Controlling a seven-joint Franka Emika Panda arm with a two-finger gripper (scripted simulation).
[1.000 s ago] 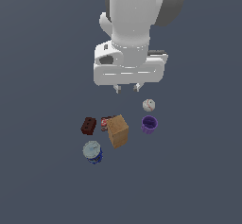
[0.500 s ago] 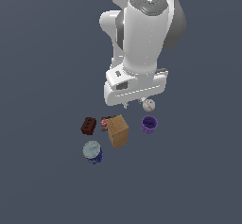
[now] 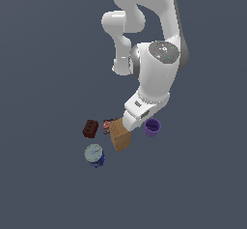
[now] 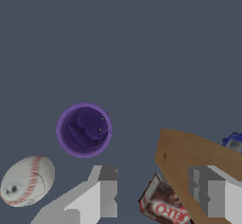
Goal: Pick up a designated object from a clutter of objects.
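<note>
Just beyond my gripper (image 4: 158,197) (jaws spread, empty) sits the purple cup (image 4: 84,130), offset toward one finger.

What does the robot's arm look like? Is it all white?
Mostly, yes. The arm is made of chunky, rounded, glossy white pieces. One joint has a flat grey cap with tiny coloured dots on it. The wrist view shows the gripper with two blocky fingers, pale grey-white with darker grey tips. No cables show.
</note>
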